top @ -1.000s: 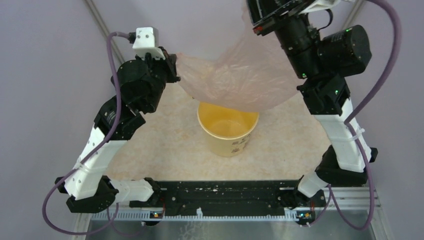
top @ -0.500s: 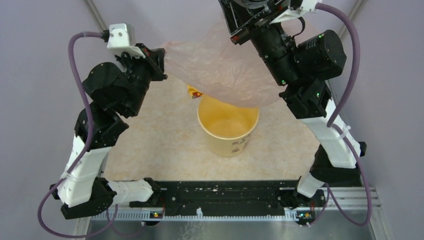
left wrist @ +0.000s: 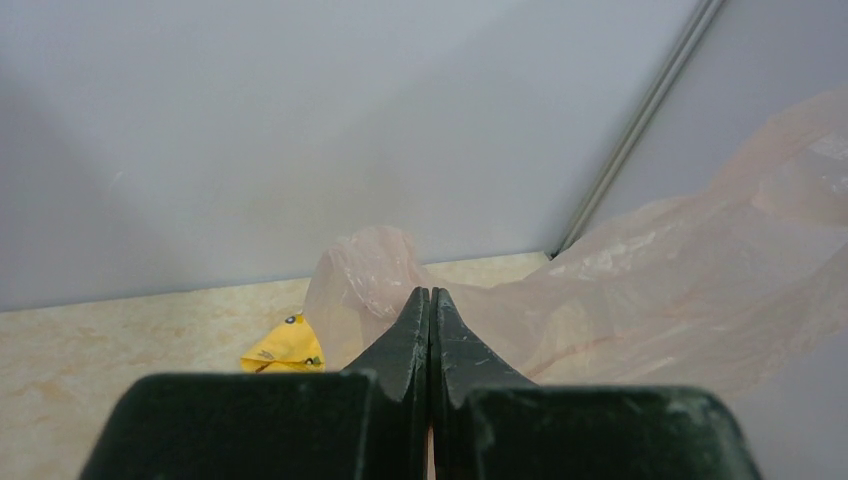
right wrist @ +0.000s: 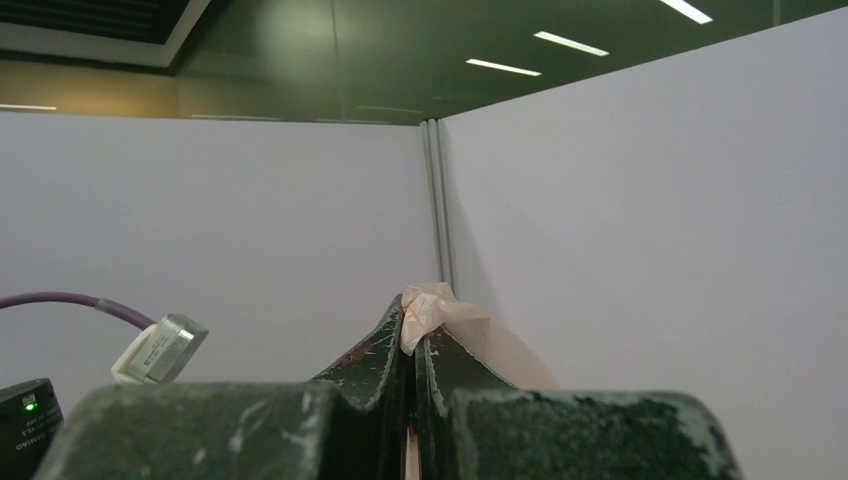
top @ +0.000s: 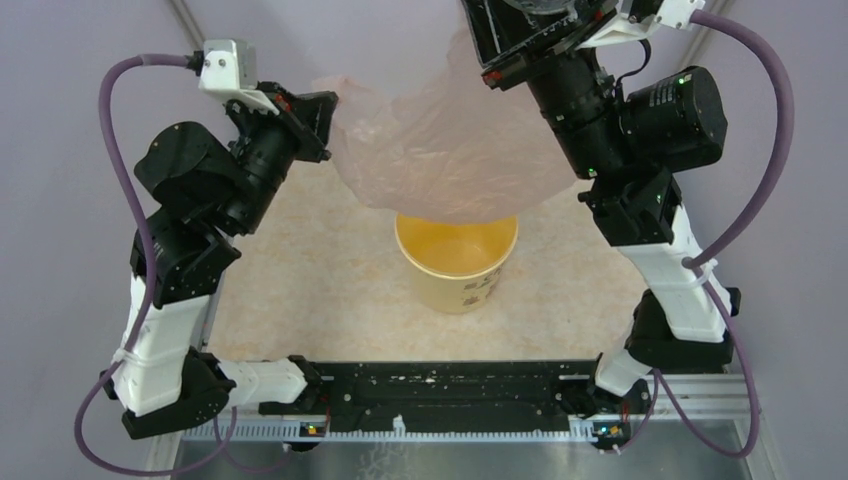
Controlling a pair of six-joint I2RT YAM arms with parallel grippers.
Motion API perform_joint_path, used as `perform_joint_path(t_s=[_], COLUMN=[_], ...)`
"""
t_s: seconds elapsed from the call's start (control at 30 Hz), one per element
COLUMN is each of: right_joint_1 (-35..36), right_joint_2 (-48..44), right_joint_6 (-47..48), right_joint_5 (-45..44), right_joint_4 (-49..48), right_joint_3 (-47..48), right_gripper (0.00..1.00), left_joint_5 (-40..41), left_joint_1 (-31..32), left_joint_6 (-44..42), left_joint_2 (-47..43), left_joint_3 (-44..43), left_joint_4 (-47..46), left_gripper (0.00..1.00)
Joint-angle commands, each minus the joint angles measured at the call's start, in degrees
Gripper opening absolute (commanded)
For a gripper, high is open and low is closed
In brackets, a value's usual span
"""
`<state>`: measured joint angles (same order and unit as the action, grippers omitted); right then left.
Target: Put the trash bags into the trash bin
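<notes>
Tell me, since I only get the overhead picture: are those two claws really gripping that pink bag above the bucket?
Observer: The left one is. Its wrist camera shows the left gripper shut, with the pink bag spreading out from its tips.
Operator: And the right one?
Observer: The right gripper is shut too, with a bunched bit of the pink bag poking out between its tips.
Operator: Is anything hiding behind the bag?
Observer: Yes, a crumpled yellow wrapper lies on the table beyond it.
</notes>
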<state>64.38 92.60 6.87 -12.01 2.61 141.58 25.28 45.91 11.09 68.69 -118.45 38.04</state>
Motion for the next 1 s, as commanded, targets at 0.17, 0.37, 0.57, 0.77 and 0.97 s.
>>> perform_joint_path(t_s=[0.17, 0.37, 0.57, 0.77, 0.97], right_joint_1=[0.48, 0.49, 0.53, 0.51, 0.49], right_joint_2=[-2.73, -3.57, -4.09, -4.09, -2.95], right_joint_6=[-0.82, -3.35, -5.03, -6.36, -6.44], right_joint_5=[-3.07, -2.82, -2.98, -1.6, -1.24], right_joint_4=[0.97, 1.54, 1.92, 0.65, 1.58], right_joint_3=[0.13, -3.56, -8.95, -13.57, -13.58], right_gripper=[0.0, 0.0, 0.0, 0.0, 0.03], left_joint_5=[-0.43, 3.97, 11.55, 15.21, 8.83], left_joint_1=[-0.12, -0.13, -0.2, -2.54, -10.48], left_joint_6=[1.82, 0.02, -2.9, -5.73, -4.59], left_joint_2=[1.45, 3.05, 3.72, 3.13, 5.84], left_joint_3=[-2.32, -3.16, 3.13, 9.68, 10.64], left_joint_4=[2.26, 2.58, 0.45, -4.44, -4.5], left_gripper=[0.0, 0.0, 0.0, 0.0, 0.0])
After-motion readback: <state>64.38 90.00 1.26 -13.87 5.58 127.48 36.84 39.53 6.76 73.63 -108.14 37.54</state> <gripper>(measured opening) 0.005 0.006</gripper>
